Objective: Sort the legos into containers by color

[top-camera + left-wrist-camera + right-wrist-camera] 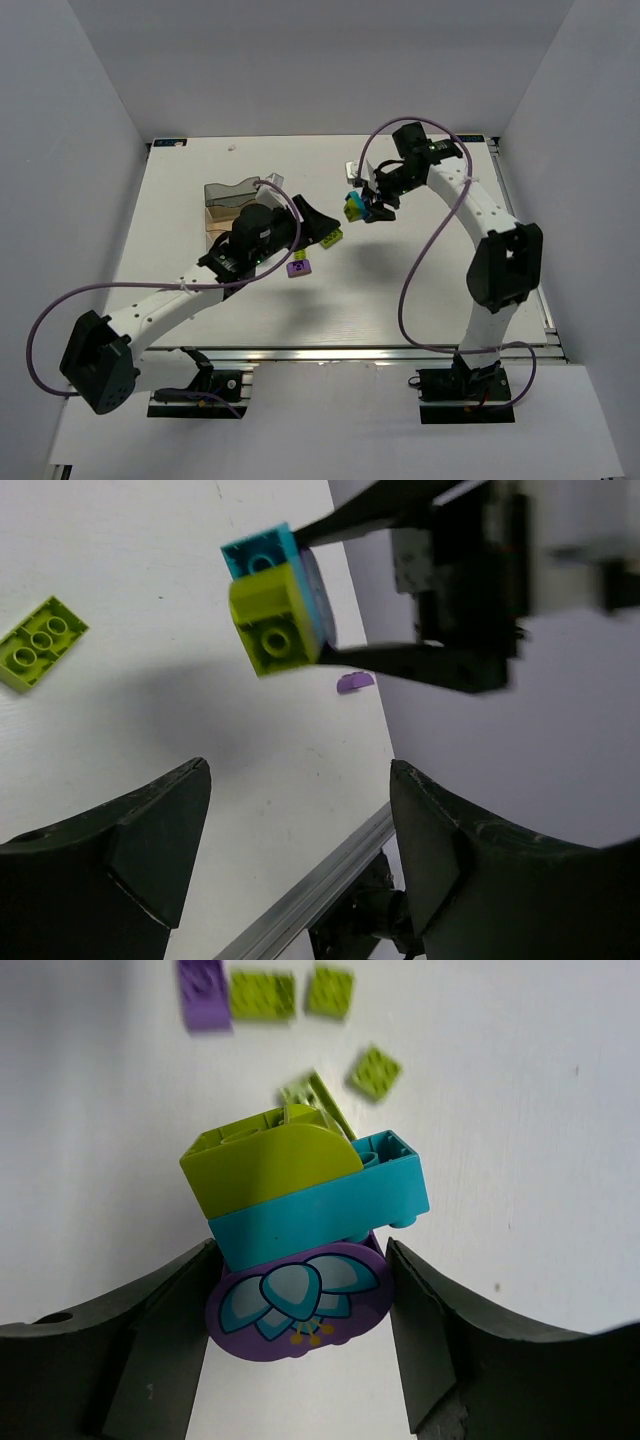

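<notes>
My right gripper [372,207] is shut on a stack of legos [355,207] held above the table: a lime brick on a teal brick on a purple flower-printed piece [298,1300], which sits between the fingers [160,1340]. The stack also shows in the left wrist view [275,605]. My left gripper [322,222] is open and empty, just left of the stack. Loose legos lie on the table: a lime one [331,238], a purple one [297,268], and several lime ones [262,993]. The containers [230,195], smoky grey and amber, are partly hidden behind the left arm.
A small pale mount sits on the right wrist. A tiny purple piece [355,682] lies on the table near its right edge. The table's metal front edge [340,352] runs along the near side; white walls enclose the other sides.
</notes>
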Motion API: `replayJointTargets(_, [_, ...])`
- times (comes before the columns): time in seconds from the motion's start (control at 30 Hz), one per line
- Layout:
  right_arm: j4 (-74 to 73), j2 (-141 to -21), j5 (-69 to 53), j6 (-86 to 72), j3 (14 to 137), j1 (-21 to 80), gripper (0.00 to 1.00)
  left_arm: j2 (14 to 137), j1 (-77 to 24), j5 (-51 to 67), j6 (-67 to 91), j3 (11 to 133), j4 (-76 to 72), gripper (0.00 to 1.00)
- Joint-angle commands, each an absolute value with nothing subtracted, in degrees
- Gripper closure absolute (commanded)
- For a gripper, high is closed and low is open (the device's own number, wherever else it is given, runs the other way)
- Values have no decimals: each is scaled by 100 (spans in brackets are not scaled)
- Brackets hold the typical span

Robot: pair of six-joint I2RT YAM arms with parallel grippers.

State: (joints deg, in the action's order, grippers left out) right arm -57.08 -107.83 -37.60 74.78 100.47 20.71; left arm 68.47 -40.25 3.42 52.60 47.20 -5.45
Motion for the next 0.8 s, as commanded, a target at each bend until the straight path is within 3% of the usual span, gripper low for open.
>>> replayJointTargets(0.0, [-5573,-10249,-4465,6409,9704,2442,93,7022,-4008,712,5484,4833,-1108,18])
replayJointTargets(0.4, [-4729,-9343,-4333,5652,8798,3014,92,7383,-4008,905,5598,4834,-1520,15])
replayJointTargets(0.77, [-4105,-9062,-3850,5467,8456,3278,92,7444,-4008,1037,5889,4553,-1758,29])
